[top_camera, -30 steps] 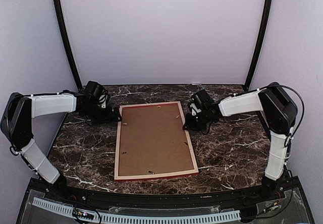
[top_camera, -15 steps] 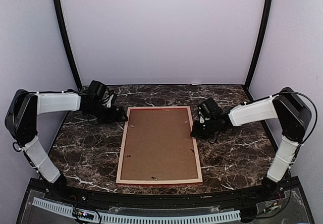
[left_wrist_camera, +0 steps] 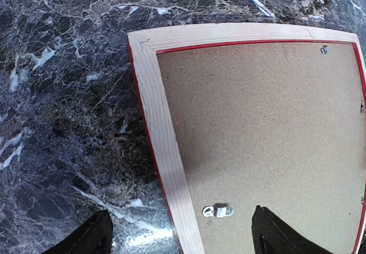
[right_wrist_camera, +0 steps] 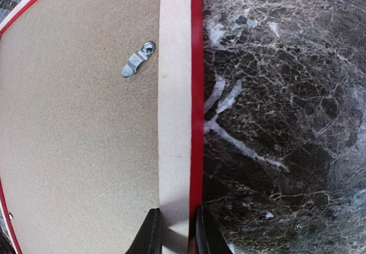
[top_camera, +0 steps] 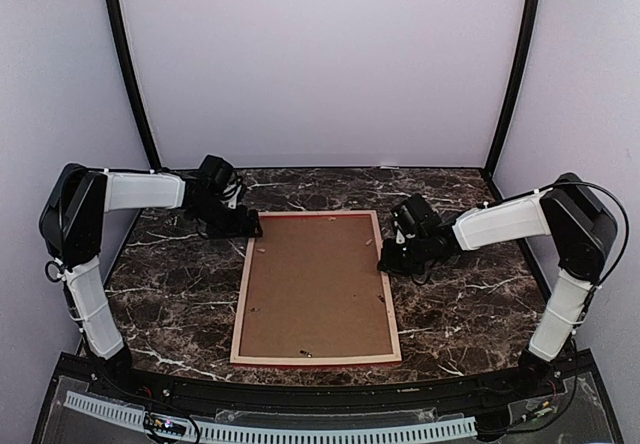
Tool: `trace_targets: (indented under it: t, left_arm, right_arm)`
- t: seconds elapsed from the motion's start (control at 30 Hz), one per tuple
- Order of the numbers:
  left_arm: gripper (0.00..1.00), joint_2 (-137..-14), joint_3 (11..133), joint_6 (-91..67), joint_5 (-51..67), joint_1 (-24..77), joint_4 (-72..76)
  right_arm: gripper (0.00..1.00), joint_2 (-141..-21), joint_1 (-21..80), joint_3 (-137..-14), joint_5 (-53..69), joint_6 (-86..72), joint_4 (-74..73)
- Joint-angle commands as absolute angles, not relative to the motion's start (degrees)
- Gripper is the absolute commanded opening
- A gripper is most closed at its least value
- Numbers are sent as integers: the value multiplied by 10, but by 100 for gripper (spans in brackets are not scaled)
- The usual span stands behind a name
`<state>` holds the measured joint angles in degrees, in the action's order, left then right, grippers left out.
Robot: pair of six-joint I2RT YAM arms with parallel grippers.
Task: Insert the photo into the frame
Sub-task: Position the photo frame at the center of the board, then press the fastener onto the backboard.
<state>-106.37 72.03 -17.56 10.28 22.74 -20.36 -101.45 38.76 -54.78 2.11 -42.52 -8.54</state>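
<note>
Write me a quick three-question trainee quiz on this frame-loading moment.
1. True or false: the frame lies back side up on the table.
2. Which gripper is clamped on the frame's side rail?
3. The left gripper is: A open, B shut on the frame, C out of view.
Key: 1 true; 2 the right gripper; 3 A.

Pale bare-wood frame (left_wrist_camera: 163, 145) back w/ red-painted edge, matt grainy backing board (left_wrist_camera: 269, 128), metal clip (right_wrist_camera: 138, 59), glossy marble table (top_camera: 170, 284)

White-shelled arms (top_camera: 497, 221), black joints (top_camera: 585, 219), thin black cables (top_camera: 600, 209) looping outside
</note>
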Motion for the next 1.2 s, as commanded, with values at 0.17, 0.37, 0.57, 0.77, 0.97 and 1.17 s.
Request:
trace_targets:
  t: [0.17,0.37,0.57,0.77,0.97,1.17]
  left_arm:
    - [86,-1115,761,-160,60,243,-245]
    - [85,-1134,763,-159,44,255,-247]
    - [84,-1134,758,-156,13,267,-271]
    - [78,-1121,734,-148,6,274,-283]
    - [67,-1102,712,-146,7,274,-280]
    - [55,-1100,710,-144,14,274,-277]
  right_arm:
    - [13,-1011,391,-538,25,-440,-76]
    - [13,-1004,391,-529,26,-443,-68]
    - [13,-997,391,-522,26,-443,-67]
    - [13,-994,390,-522,24,-442,-68]
    - [14,-995,391,-520,28,-442,-66]
    - [14,-993,390,-518,30,-443,-64]
